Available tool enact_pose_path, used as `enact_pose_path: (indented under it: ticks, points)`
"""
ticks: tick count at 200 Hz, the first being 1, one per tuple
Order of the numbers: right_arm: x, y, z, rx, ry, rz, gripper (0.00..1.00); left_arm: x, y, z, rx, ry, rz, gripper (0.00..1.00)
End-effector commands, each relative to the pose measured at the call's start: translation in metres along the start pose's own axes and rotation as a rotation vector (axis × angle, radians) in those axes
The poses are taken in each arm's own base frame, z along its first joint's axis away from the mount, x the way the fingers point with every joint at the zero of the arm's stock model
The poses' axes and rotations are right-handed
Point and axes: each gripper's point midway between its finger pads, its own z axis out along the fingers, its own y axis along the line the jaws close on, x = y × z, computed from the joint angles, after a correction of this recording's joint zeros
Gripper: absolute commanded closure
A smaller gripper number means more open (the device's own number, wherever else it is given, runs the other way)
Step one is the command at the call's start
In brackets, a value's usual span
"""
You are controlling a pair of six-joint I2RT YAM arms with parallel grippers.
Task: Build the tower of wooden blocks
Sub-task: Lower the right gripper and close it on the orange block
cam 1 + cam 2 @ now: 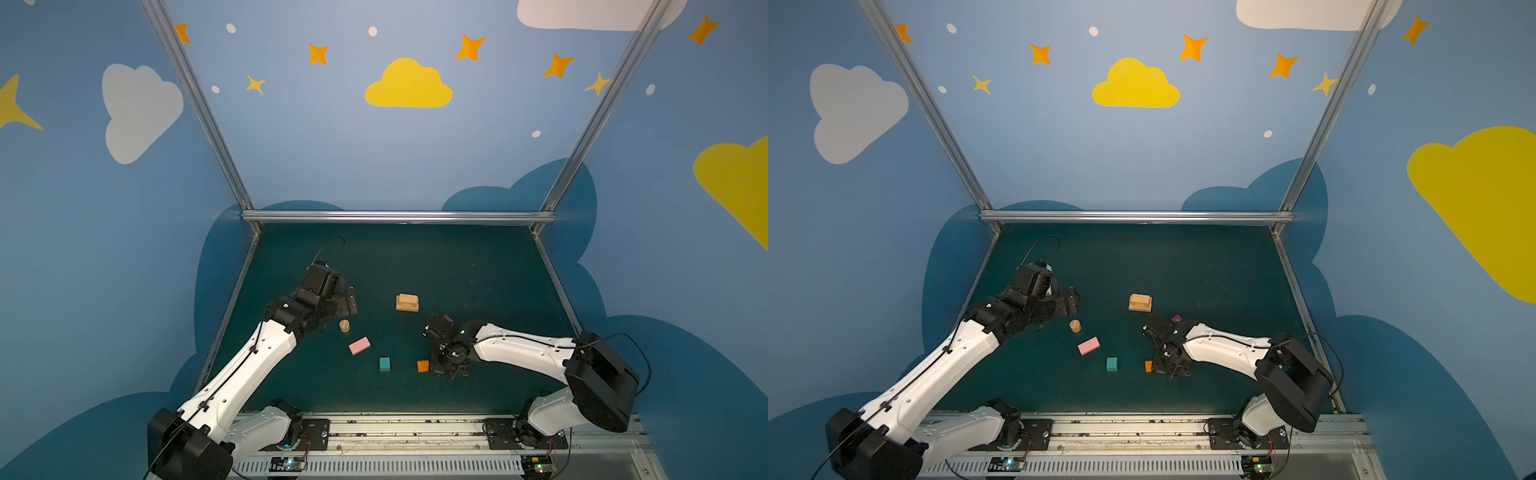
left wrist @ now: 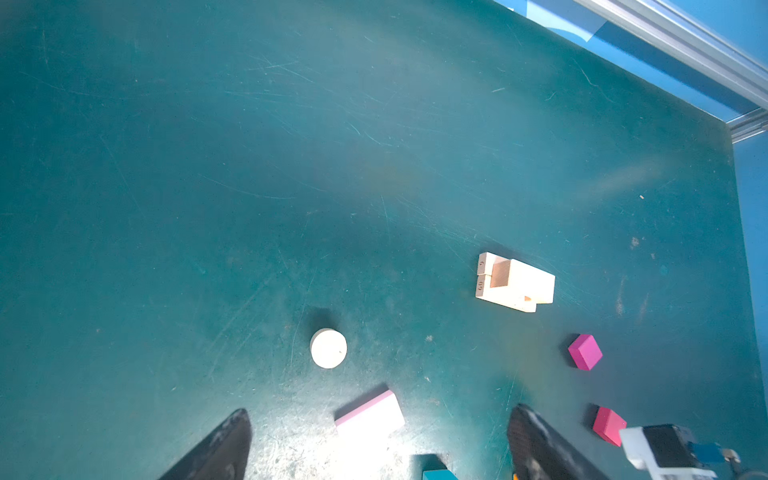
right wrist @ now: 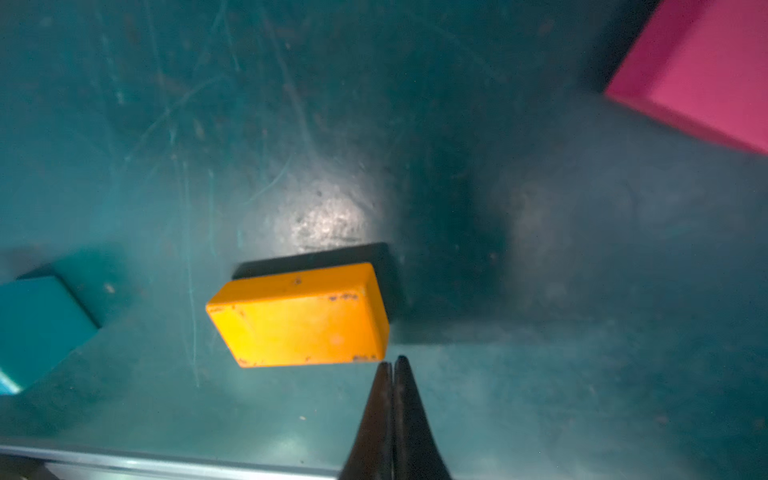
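Tabletop (image 1: pixel 457 266) is dark green, blocks scattered mid-field. The tower (image 1: pixel 407 302) so far is only tan oblongs: two side by side below, one lying on top. It sits centre of the tabletop, well apart from both arms.

Left pincer (image 2: pixel 382 411) is spread wide and holds nothing; it hangs above the tabletop near the cylinder (image 1: pixel 344 326). The cylinder stands on end, alone, left of the tower. Pink oblong (image 1: pixel 359 345) lies flat just nearer the camera than the cylinder. In the left wrist view it shows between the two fingers (image 2: pixel 224 449), not touched.

Teal cube (image 1: pixel 385 364) sits to the right of the pink oblong, apart from it.

Right pincer (image 3: pixel 392 361) is closed tight with nothing gripped. It points down, tips just beside a corner of the orange oblong (image 3: pixel 299 316) — cannot tell whether they touch. The orange oblong lies flat between the teal cube and the right arm.

Magenta cube (image 1: pixel 447 318) peeks out behind the right wrist in both top views. Red cube (image 2: pixel 609 426) shows in the two wrist views only — near the magenta one, close to the right arm.
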Motion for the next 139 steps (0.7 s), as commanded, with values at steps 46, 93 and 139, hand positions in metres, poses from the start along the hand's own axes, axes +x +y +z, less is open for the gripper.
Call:
enact_pose_path:
  ticks: [46,93,139]
  points:
    - [0.001,0.005,-0.056,-0.012,-0.120,-0.168,0.39,-0.006,0.003,-0.008,-0.011,-0.027,0.007,0.04]
    - [-0.001,0.025,-0.047,0.067,-0.073,-0.359,0.19,-0.006,0.003,-0.010,-0.010,-0.023,0.001,0.04]
    - [-0.002,0.048,-0.027,0.032,-0.067,-0.470,0.15,-0.007,0.005,-0.015,-0.014,-0.033,-0.005,0.04]
